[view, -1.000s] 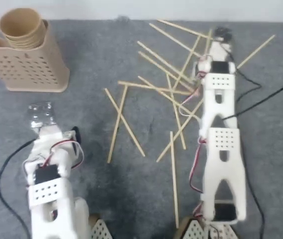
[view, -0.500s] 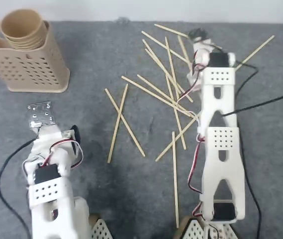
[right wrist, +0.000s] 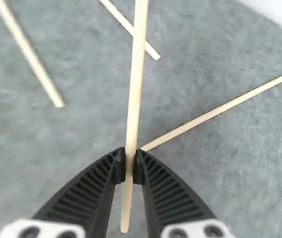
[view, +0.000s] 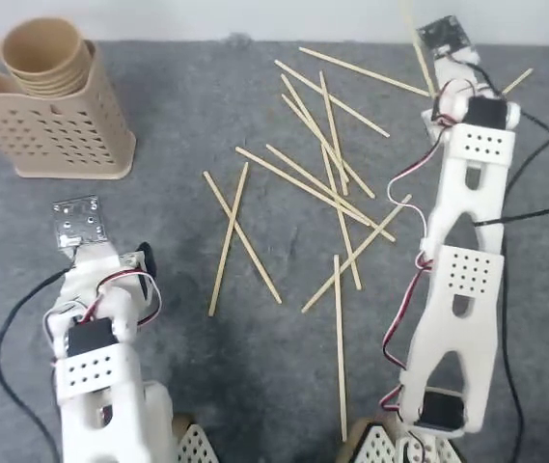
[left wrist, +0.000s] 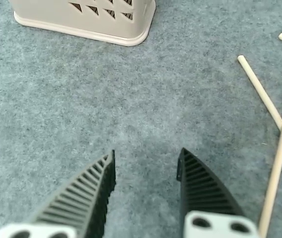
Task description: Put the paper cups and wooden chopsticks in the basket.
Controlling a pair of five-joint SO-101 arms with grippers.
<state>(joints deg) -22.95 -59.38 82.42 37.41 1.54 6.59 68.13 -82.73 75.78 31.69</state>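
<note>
The grey mat [view: 274, 386] is lit softly and evenly from above. Faint shadows are cast on it beside the wooden chopsticks [view: 228, 239] and the left arm [view: 96, 367].

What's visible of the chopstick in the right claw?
The chopstick is a thin, straight stick of pale wood. The right claw is shut on it near one blunt end, and a short stub runs back between the jaws. The long part points out ahead, above the grey mat.
</note>
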